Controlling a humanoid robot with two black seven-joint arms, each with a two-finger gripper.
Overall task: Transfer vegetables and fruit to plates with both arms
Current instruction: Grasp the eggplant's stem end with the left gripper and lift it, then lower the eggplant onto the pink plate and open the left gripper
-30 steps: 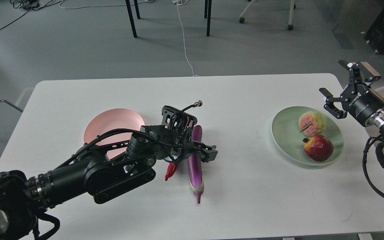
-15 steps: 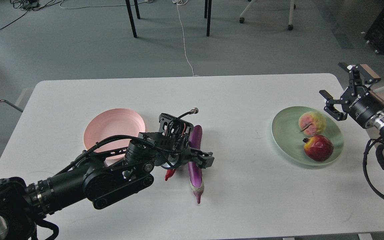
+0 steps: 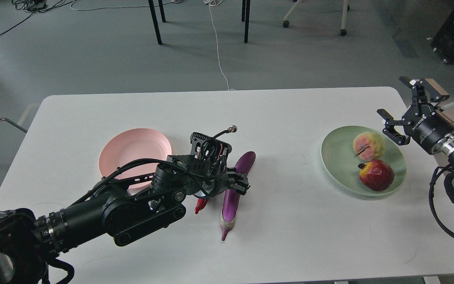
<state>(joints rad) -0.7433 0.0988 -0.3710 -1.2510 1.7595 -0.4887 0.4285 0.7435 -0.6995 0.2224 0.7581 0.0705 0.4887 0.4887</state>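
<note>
1. Two fruits are being kept on the round mint-green plastic plate (image 3: 335,165); the right pincer (image 3: 402,110) is being held apart nearby.
2. The long glossy purple eggplant (image 3: 233,197), lying on the white surface (image 3: 290,221) with its long axis running stem-near to tip-far-right, is being clamped mid-length by the nearer left pincer (image 3: 237,182).

A white table (image 3: 282,114) with rounded corners filled the middle and lower frame; a pale pink plate (image 3: 132,148) lay on it left of centre; just right of that plate a red chili pepper (image 3: 200,205) and a purple eggplant (image 3: 235,189) lay side by side near the centre, the eggplant slanting with its pale stem cap toward the bottom edge; a mint green plate (image 3: 337,157) rested at the right.
</note>
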